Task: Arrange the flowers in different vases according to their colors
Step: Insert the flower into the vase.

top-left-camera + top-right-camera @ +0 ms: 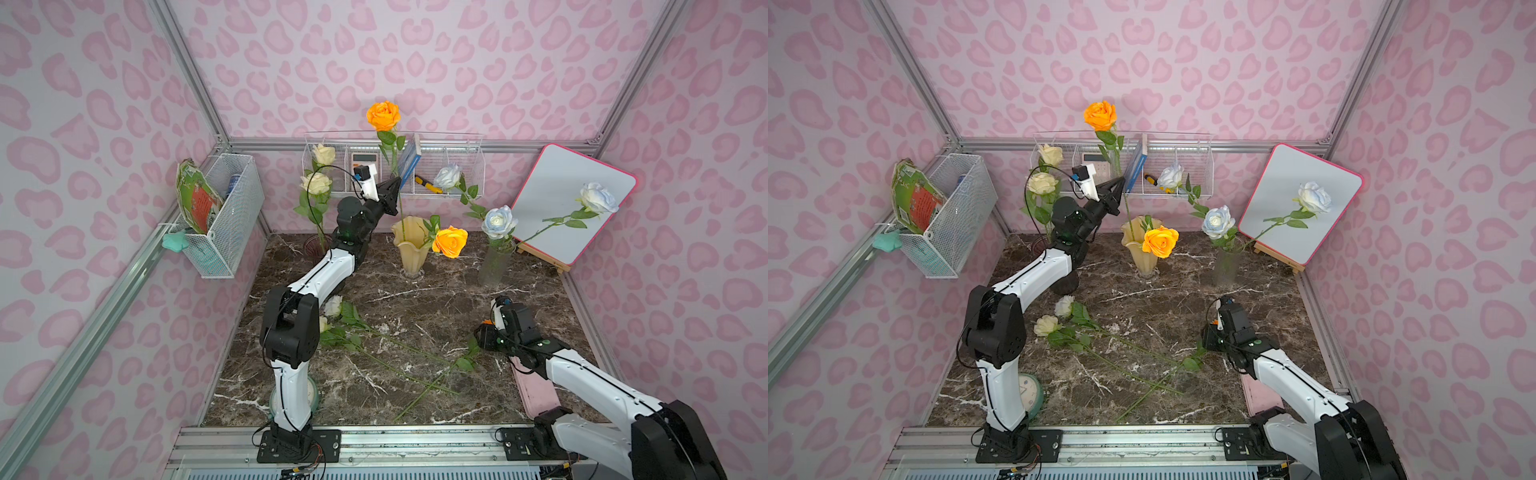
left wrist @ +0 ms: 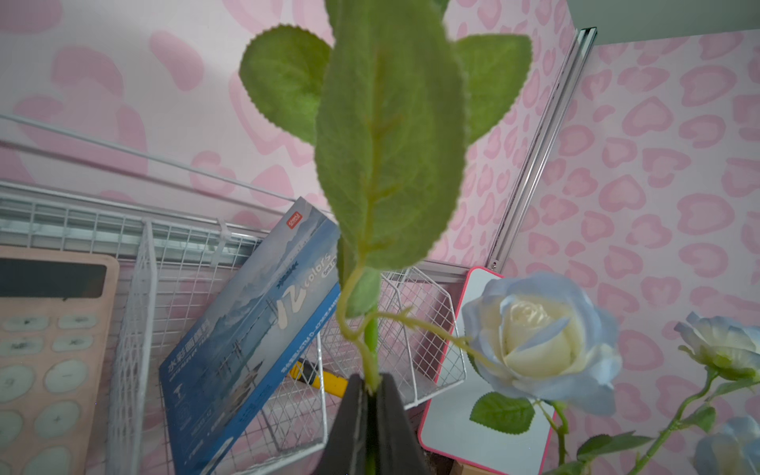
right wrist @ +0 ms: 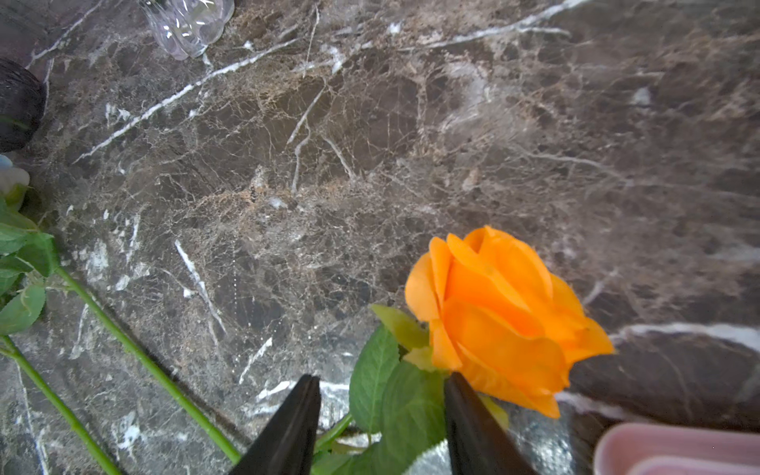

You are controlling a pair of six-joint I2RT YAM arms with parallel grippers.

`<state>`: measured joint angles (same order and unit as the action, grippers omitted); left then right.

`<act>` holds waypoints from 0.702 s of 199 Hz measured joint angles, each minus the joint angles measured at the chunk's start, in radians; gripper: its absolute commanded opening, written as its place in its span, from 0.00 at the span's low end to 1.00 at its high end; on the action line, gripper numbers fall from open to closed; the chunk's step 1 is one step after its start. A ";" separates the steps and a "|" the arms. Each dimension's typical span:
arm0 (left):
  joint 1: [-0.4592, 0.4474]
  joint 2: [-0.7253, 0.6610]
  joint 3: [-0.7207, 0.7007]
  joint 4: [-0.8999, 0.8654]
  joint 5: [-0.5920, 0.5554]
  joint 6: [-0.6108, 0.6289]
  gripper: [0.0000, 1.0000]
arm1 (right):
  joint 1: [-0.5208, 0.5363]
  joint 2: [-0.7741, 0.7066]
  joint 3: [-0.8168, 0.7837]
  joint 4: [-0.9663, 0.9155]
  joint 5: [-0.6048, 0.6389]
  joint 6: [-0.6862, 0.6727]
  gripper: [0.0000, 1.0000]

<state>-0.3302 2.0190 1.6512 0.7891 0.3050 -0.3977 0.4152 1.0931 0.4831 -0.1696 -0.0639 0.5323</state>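
Big pink heart-print booth with a dark marble table (image 1: 415, 291), wire baskets (image 1: 395, 166) along the back wall, and a whiteboard (image 1: 573, 203) propped in the corner.

Looks like the orange step: the left gripper (image 1: 394, 195) is pinched tight on the stem of a tall orange rose (image 1: 383, 115), stem end down in the yellow vase (image 1: 411, 249), beside another orange rose (image 1: 450, 241) there. Next it probably lets go once the stem's settled.

The right gripper (image 3: 380, 415) hangs half spread around the neck of a third orange rose (image 3: 501, 320), not pinching yet. Two cream roses (image 1: 1054, 318) lie loose on the table.
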 measured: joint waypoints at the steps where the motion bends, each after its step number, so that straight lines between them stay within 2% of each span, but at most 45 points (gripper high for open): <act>1: -0.001 0.001 -0.005 0.002 0.001 0.000 0.00 | 0.000 -0.001 0.000 0.000 0.000 0.000 0.53; 19: -0.020 0.003 -0.073 0.041 0.014 0.001 0.00 | 0.002 -0.023 -0.008 -0.001 -0.001 -0.003 0.53; 44: -0.048 0.003 -0.192 0.104 0.017 0.008 0.09 | 0.002 -0.044 -0.014 -0.005 -0.003 -0.003 0.53; 78: -0.069 -0.005 -0.337 0.203 -0.010 0.034 0.17 | 0.002 -0.075 -0.019 -0.020 -0.003 -0.003 0.53; 87: -0.069 -0.013 -0.361 0.222 -0.022 0.033 0.23 | 0.002 -0.085 -0.020 -0.026 -0.002 -0.003 0.53; 98: -0.074 -0.024 -0.387 0.240 -0.031 0.035 0.35 | 0.002 -0.097 -0.020 -0.033 0.000 -0.003 0.53; 118: -0.089 -0.053 -0.424 0.250 -0.034 0.034 0.47 | 0.002 -0.126 -0.022 -0.039 0.002 -0.003 0.53; 140: -0.102 -0.104 -0.436 0.176 -0.039 0.042 0.57 | 0.002 -0.161 -0.026 -0.050 0.008 -0.003 0.53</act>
<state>-0.4320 1.9148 1.2148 0.9653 0.2665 -0.3553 0.4168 0.9321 0.4576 -0.2192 -0.0559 0.5289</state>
